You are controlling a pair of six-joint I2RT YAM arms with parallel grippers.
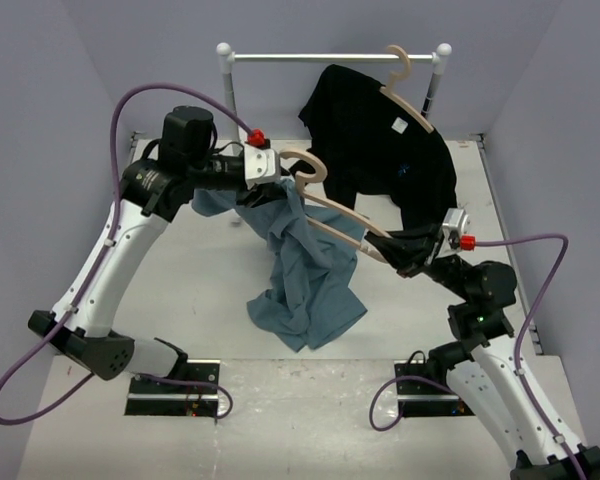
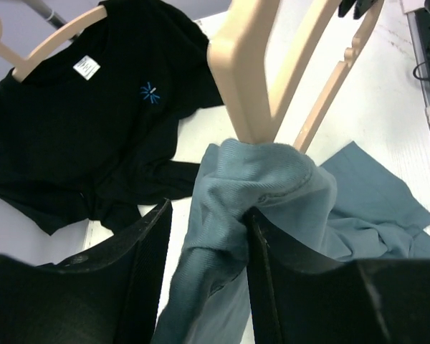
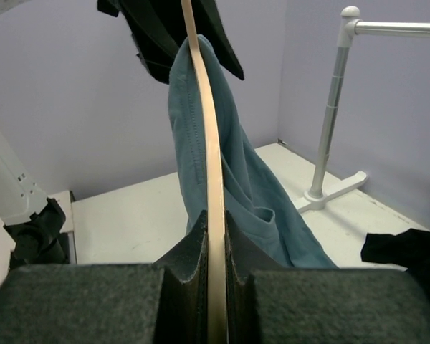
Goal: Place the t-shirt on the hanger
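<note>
From above, two arms rise off the near edge of the white surface (image 1: 180, 290). The left arm climbs from the near-left corner, folds at the elbow and reaches rightward. Its left end effector (image 1: 262, 196) is pinched on the dusty slate-blue cotton t-shirt (image 1: 305, 285). The right arm leans in from the near-right corner, and its right end effector (image 1: 392, 250) is clamped on one shoulder tip of the pale tan wooden hanger (image 1: 330, 205). The hanger is held up, slanting across the middle. The t-shirt hangs off its hook end and pools on the surface toward the near edge. I count two shirts and two hangers. The black shirt (image 1: 380, 150) hangs on the second hanger (image 1: 408, 95) from one white rail (image 1: 330, 57) along the far edge.

At the left wrist, black fingers (image 2: 140, 265) are narrowly closed, bunching t-shirt cloth just below the hanger. The black shirt shows a small white label (image 2: 87, 67), its writing too small to read, and a tiny blue star emblem (image 2: 150, 92).

At the right wrist, both fingers (image 3: 190, 265) press tight on the hanger's thin edge, with the t-shirt draped beside it.
</note>
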